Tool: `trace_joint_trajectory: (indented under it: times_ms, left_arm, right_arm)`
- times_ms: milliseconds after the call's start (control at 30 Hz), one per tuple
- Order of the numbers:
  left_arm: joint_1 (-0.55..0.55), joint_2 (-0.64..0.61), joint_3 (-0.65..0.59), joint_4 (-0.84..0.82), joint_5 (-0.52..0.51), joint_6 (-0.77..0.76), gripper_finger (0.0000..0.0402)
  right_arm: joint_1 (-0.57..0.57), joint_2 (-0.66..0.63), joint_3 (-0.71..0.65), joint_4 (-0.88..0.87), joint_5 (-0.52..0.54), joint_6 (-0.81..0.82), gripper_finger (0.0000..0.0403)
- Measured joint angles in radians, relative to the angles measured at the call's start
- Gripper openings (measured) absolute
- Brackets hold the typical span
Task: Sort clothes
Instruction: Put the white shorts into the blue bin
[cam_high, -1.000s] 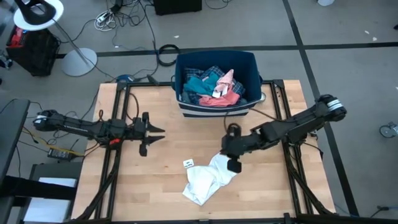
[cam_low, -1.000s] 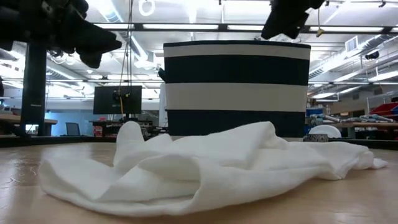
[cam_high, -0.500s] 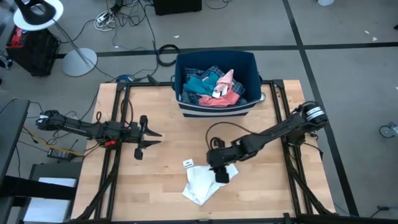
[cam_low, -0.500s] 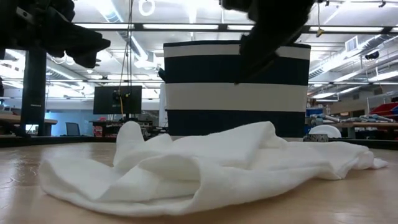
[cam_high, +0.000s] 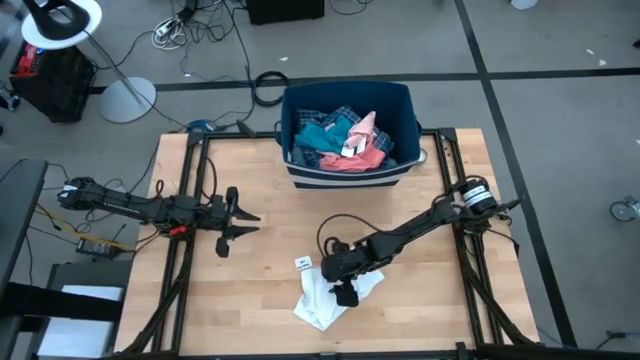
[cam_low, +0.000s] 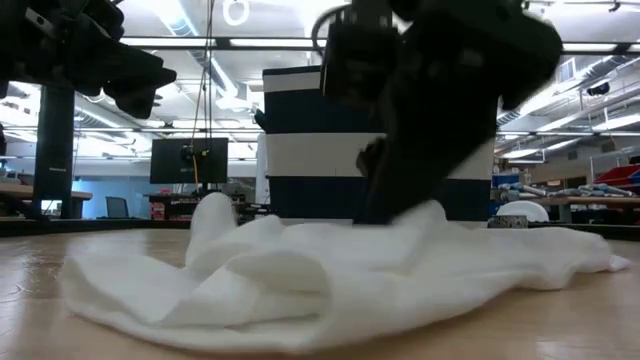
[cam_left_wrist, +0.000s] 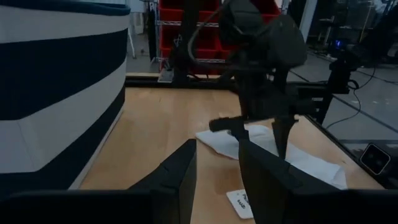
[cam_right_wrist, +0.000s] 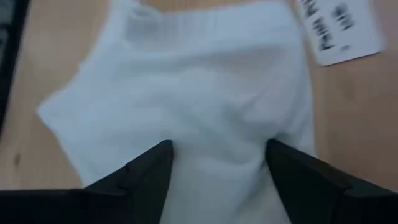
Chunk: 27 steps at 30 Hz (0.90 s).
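**Q:** Where does the right arm stand?

**A:** Reaching in from 3 o'clock across the wooden bench (cam_high: 260, 180), the right gripper (cam_high: 342, 281) is down on the white garment (cam_high: 322, 300), which lies crumpled at about 6 o'clock near the front edge. Seen from the wrist, its jaws are spread wide, one finger on either side of a fold of white cloth (cam_right_wrist: 199, 93), with nothing clamped between them.

**Q:** And from bench height?

**A:** The dark gripper (cam_low: 400, 205) presses into the top of the white heap (cam_low: 250, 280), with the striped bin (cam_low: 300, 150) behind it.

**Q:** What about the left arm?

**A:** The left gripper (cam_high: 240, 217) hangs over the bench at 9 o'clock, well apart from the garment, its jaws partly open and empty.

**Q:** The rest of the clothes?

**A:** They are piled in the dark blue bin (cam_high: 400, 100) at 12 o'clock: a salmon pink piece (cam_high: 355, 160), a teal one (cam_high: 312, 136), blue-white plaid (cam_high: 343, 115) and a pale pink one (cam_high: 364, 127) on top.

**Q:** Anything else on the bench?

**A:** A small white label card (cam_high: 304, 263) just beside the garment, at its 10 o'clock; its writing is too blurred to read.
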Motion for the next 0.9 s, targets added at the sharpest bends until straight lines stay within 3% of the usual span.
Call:
trace_joint_trajectory:
  times_ms: [100,267,500,900]
  left_arm:
    - [0.000,0.000,0.000,0.007,0.000,0.000,0.0125]
    - [0.000,0.000,0.000,0.009,0.000,0.000,0.0125]
    - [0.000,0.000,0.000,-0.030,0.000,0.023,0.0125]
    - [0.095,-0.073,0.000,-0.039,0.015,0.152,0.0125]
  right_arm:
    - [0.013,0.021,0.003,0.006,-0.002,0.003,0.0190]
    - [0.024,0.029,0.002,0.036,0.041,0.055,0.0030]
    - [-0.019,0.019,0.089,-0.016,0.090,0.166,0.0015]
    - [-0.090,0.009,0.389,-0.300,0.173,0.117,0.0014]
